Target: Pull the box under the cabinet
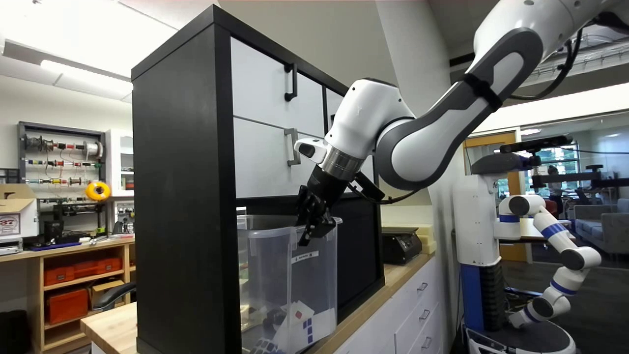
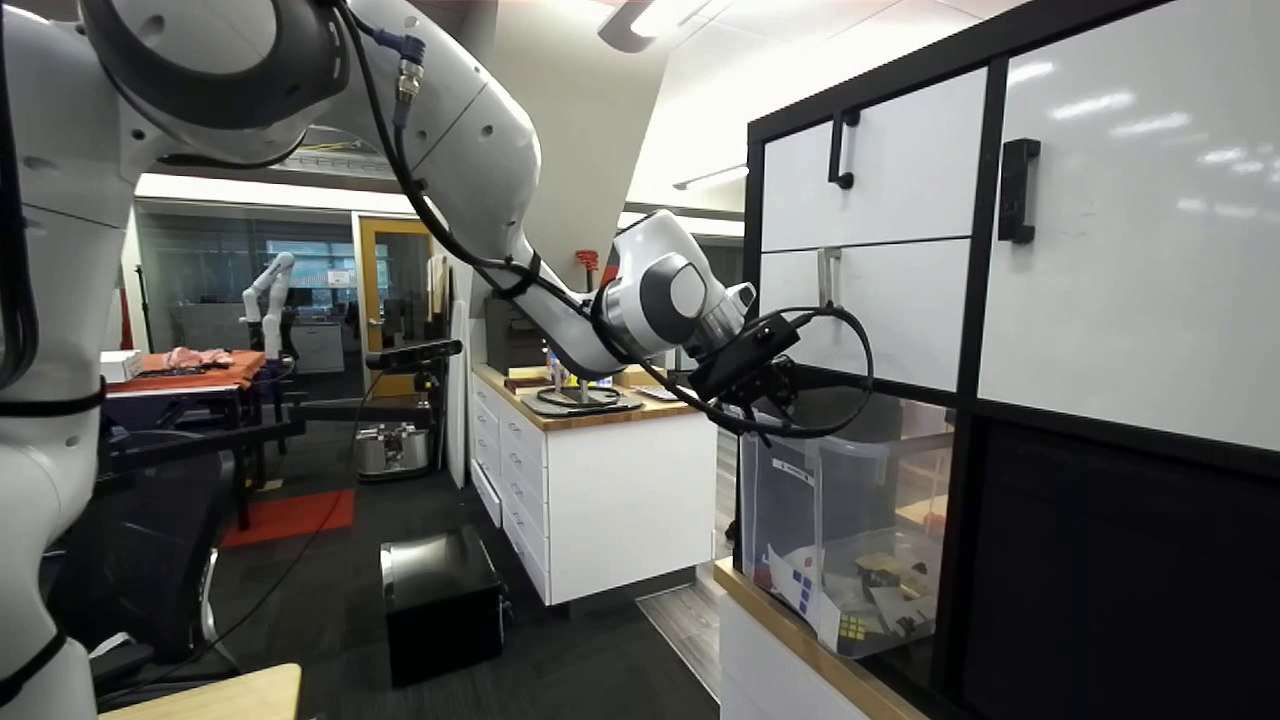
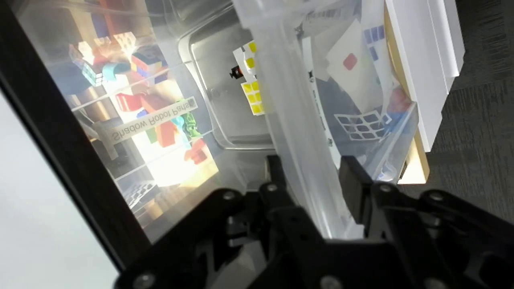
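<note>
The jaws have closed, one each side of the rim [image 3: 295,132], and the squeeze is on! The clear box [image 1: 295,280] sits, in an exterior view, in the near lower bay of the cabinet [image 1: 223,172], its front jutting out over the worktop [image 1: 363,313]. This looks like the grip already made; next comes a steady, level pull outward. And there's writing: a label [image 3: 154,119], flipped in the wrist view, says "Shadow Robot Parts"; which wall carries it, I can't tell. The front strip [image 1: 304,256] is too small to read. Far left, a carton [image 1: 19,211] bears what looks like "37".
</note>
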### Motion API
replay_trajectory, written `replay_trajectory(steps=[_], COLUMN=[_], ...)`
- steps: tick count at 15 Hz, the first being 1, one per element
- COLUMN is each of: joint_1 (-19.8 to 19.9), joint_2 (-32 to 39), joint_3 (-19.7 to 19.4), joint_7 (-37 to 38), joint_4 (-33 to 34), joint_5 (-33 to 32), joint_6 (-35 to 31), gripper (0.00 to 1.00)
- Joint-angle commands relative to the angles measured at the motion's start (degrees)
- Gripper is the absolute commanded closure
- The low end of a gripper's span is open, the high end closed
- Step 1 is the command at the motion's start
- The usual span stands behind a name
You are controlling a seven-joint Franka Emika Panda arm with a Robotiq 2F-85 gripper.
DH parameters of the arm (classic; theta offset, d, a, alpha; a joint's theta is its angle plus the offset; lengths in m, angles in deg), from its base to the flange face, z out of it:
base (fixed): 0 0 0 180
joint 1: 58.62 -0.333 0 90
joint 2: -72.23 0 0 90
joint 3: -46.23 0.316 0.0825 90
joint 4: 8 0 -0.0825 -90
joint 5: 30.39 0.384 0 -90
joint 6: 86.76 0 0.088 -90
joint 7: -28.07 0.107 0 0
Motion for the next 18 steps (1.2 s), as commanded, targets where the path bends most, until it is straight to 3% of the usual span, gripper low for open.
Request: replay_trajectory(steps=[1, 15, 16, 17, 18], joint_1=[0.24, 0.3, 0.26, 0.2, 0.16], joint_2=[-6.14, -21.08, -21.65, -22.04, -22.41], joint_3=[-0.12, 0.2, 0.24, 0.25, 0.37], joint_7=[0.83, 0.45, 0.62, 0.5, 0.77], joint_4=[-7.7, -25.34, -25.77, -26.28, -26.39], joint_5=[-1.1, -0.08, -0.09, 0.08, -0.05], joint_6=[-0.73, -0.29, 0.19, 0.26, 1.21], gripper=[0.86, 0.86, 0.48, 0.34, 0.29])
